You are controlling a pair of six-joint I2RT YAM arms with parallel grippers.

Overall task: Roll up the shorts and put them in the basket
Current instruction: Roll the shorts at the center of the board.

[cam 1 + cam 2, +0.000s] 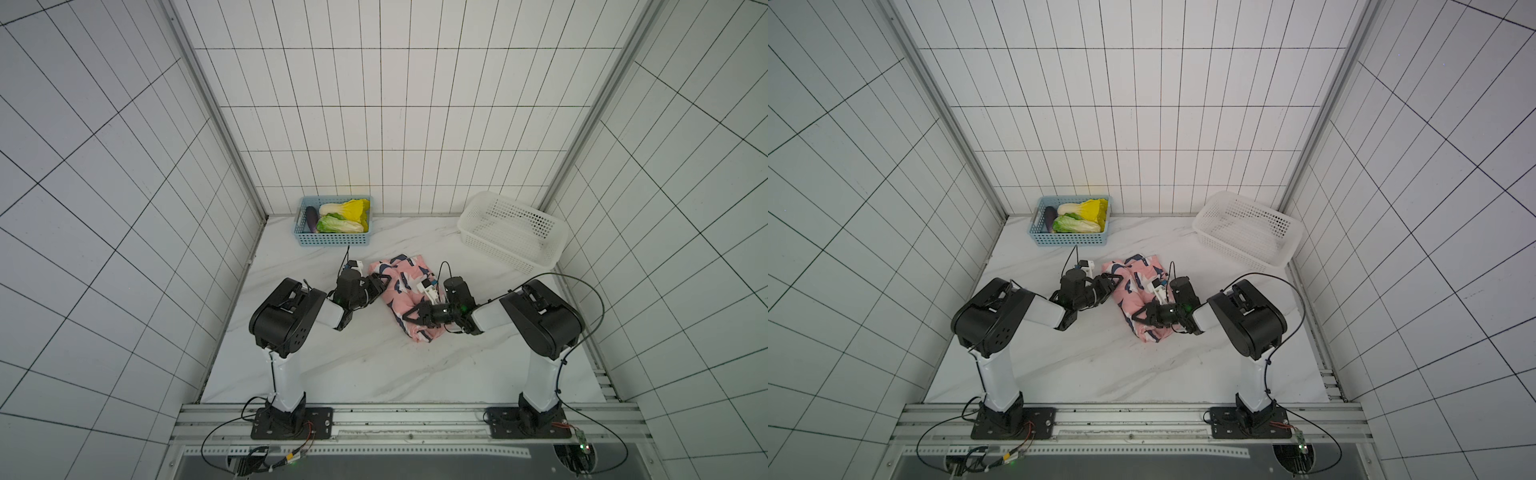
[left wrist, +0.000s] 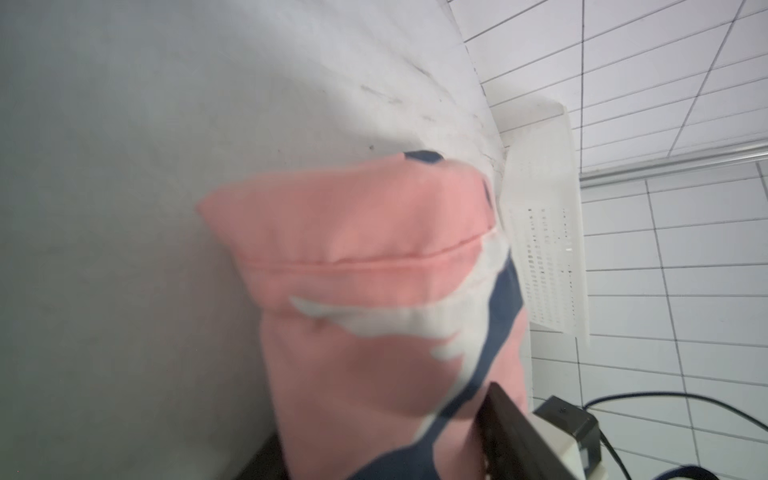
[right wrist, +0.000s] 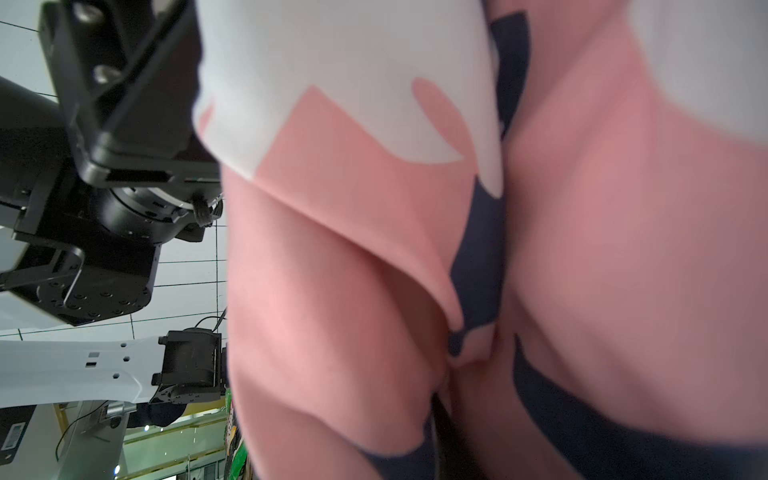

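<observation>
The pink shorts point(image 1: 401, 286) with navy and white sharks lie bunched in a thick folded bundle mid-table in both top views point(image 1: 1138, 286). My left gripper point(image 1: 383, 282) sits at the bundle's far left edge. In the left wrist view, blurred pink fabric point(image 2: 374, 249) fills the gap between its fingers point(image 2: 511, 428), which close on a fold. My right gripper point(image 1: 409, 316) rests on the near part of the bundle. In the right wrist view the cloth point(image 3: 332, 249) covers nearly everything, and a dark finger point(image 3: 440, 436) is buried in a crease.
A blue basket point(image 1: 332, 241) holding cabbages and an eggplant stands at the back left. A white perforated basket point(image 1: 511, 245) stands at the back right, also in the left wrist view point(image 2: 544, 249). Tiled walls enclose three sides of the marble table point(image 1: 353, 365).
</observation>
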